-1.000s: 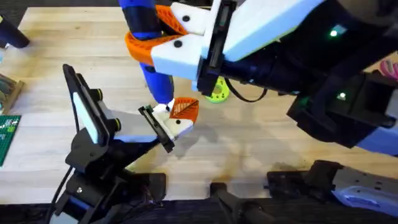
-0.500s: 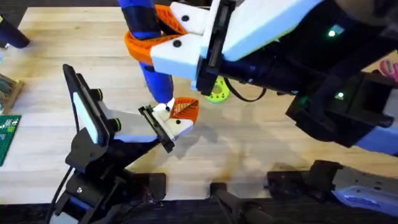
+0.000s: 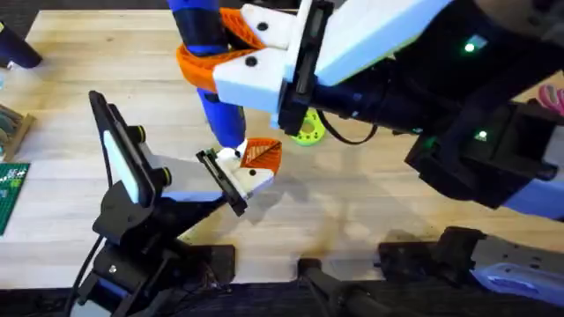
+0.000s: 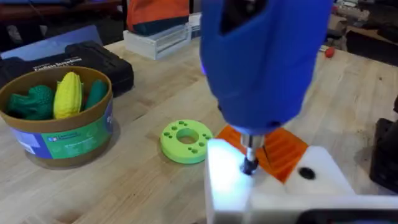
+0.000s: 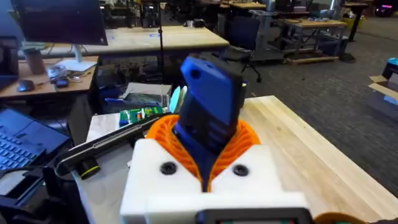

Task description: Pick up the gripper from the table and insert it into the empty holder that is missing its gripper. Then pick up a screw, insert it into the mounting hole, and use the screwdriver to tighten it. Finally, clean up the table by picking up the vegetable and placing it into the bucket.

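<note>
My right gripper [image 3: 222, 55], white fingers with orange ribbed pads [image 5: 160, 132], is shut on the blue screwdriver [image 3: 204, 44], which stands upright. Its metal bit [image 4: 249, 155] presses down into the white holder [image 3: 249, 179]. The orange ribbed gripper [image 3: 262, 154] sits in that holder, showing orange behind the bit [image 4: 281, 151]. My left gripper [image 3: 229, 181] is shut on the holder well above the table [image 3: 370, 202]. Any screw under the bit is hidden. The bucket [image 4: 59, 127] stands farther off with a yellow toy corn and green toy pieces inside. The vegetable is in view.
A lime-green ring disc [image 3: 308, 130] lies on the table just beyond the holder, also near the bucket [image 4: 185, 140]. A black case [image 4: 74, 59] lies behind the bucket. A green circuit board [image 3: 11, 189] is at the left edge, pink scissors [image 3: 553, 92] at the right.
</note>
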`<action>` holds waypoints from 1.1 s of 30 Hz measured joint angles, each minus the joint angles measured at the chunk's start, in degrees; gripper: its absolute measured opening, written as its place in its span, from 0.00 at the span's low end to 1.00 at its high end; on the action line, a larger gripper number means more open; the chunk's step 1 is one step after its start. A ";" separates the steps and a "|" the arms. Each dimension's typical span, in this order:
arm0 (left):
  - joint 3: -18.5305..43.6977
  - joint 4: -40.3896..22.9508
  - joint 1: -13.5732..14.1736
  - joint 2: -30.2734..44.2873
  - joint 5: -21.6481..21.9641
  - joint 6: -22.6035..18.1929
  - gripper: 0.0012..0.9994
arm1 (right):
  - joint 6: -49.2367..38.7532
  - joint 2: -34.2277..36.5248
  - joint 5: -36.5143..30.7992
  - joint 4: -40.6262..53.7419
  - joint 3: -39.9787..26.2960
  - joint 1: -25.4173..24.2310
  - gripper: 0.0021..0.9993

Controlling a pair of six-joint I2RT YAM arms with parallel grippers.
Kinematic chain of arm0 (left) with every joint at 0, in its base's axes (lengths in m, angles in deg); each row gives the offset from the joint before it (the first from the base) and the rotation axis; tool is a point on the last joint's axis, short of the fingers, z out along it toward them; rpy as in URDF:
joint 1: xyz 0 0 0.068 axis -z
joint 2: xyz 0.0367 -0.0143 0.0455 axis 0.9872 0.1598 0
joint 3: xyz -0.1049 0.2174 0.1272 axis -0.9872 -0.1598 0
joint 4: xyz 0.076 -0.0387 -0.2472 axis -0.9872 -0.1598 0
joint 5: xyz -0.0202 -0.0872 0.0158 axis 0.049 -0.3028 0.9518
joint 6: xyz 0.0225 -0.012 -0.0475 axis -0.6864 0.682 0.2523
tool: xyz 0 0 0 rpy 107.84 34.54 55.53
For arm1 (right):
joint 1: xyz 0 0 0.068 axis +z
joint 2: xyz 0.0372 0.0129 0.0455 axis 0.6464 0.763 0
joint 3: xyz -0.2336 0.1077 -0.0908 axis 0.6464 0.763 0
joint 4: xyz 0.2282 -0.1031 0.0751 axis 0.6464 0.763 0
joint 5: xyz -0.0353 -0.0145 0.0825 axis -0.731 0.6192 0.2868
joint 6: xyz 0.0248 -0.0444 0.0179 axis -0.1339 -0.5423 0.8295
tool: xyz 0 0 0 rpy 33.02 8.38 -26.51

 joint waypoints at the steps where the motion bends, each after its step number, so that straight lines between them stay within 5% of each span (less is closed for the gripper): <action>1: 0.00 0.00 0.00 0.00 0.00 0.00 0.01 | 0.22 0.00 0.00 0.00 0.00 0.00 0.03; 33: 0.00 -0.11 0.00 0.02 -0.07 0.52 0.01 | -1.06 -0.07 -0.36 4.98 -0.61 0.00 0.03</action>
